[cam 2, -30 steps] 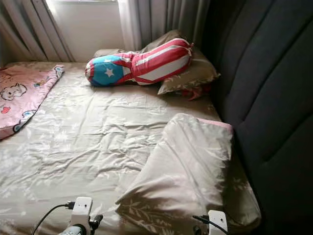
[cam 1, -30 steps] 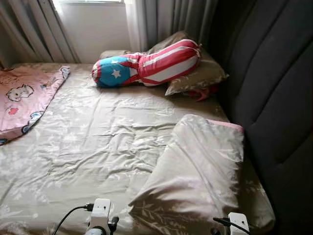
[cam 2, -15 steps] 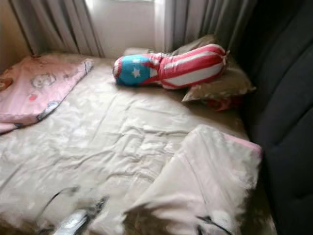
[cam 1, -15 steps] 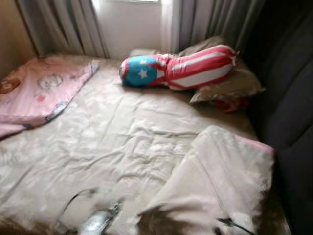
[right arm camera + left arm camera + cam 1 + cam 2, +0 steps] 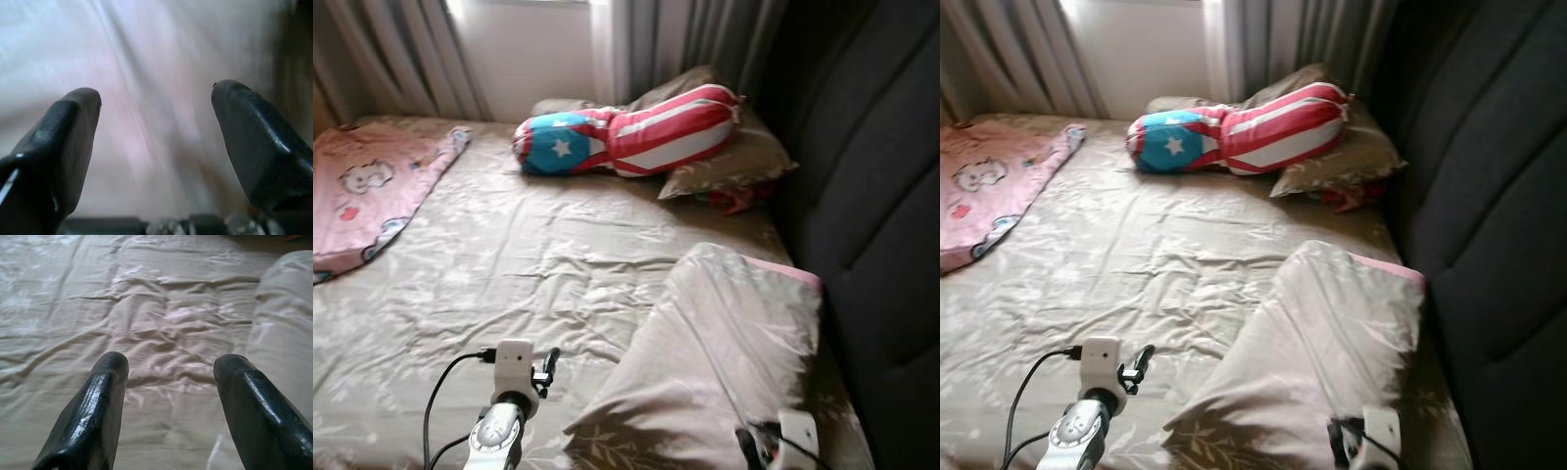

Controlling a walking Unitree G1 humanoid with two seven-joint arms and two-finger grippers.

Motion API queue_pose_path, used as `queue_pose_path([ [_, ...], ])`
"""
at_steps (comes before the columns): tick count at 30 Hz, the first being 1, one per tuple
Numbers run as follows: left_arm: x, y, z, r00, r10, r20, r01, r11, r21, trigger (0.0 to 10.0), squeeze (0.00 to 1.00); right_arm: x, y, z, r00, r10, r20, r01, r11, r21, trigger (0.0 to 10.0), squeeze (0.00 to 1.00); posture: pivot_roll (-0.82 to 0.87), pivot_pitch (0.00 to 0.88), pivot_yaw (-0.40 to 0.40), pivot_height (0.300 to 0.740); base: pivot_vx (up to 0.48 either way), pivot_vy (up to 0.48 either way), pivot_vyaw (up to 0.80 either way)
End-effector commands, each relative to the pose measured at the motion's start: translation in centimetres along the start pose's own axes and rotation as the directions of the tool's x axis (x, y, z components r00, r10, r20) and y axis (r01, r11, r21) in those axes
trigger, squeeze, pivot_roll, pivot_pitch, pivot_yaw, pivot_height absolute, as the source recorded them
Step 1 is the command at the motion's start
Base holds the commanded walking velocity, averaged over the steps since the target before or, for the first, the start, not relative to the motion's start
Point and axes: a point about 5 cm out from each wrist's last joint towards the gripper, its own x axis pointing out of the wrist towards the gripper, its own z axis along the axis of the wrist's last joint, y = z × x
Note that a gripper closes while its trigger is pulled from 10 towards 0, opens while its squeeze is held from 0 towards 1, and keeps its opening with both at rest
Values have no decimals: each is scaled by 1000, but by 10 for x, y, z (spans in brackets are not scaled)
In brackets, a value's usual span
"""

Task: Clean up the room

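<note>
With both the left claw (image 5: 166,406) and right claw (image 5: 154,147) spread wide and empty above the bed (image 5: 509,255), the slippery sheet could be snagged instead of the pillow (image 5: 724,343).

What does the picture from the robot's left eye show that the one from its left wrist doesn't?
The left eye view takes in the star-and-stripes bolster, the pink blanket, the curtains and the dark headboard. The left wrist view gives a close look at the left gripper, its two black fingers spread apart with nothing between them. Both show the wrinkled beige sheet and the folded beige pillow beside it.
</note>
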Motion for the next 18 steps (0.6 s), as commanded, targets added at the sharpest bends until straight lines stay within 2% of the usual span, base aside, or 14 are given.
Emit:
queue_pose_path([
  [1, -3, -5, 2, 999, -25, 32, 25, 1000, 3, 10000, 0, 15, 15, 45, 980, 38, 194, -31, 999, -35, 10000, 0, -8, 0, -74, 740, 0, 0, 0],
  [5, -10, -8, 1, 998, -47, 52, 45, 999, 29, 10000, 0, 13, 14, 53, 964, 47, 261, -41, 999, -31, 10000, 0, -8, 0, -75, 740, 0, 0, 0],
  [11, -10, -11, 11, 994, -60, 93, 56, 998, 41, 10000, 0, 11, 13, 57, 956, 2, 293, -2, 1000, -1, 10000, 0, -9, 0, -80, 740, 0, 0, 0],
  [18, -4, -11, 21, 992, -41, 116, 37, 999, 33, 10000, 0, 8, 10, 45, 970, -43, 239, 52, 998, -31, 10000, 0, -13, 0, -78, 740, 0, 0, 0],
])
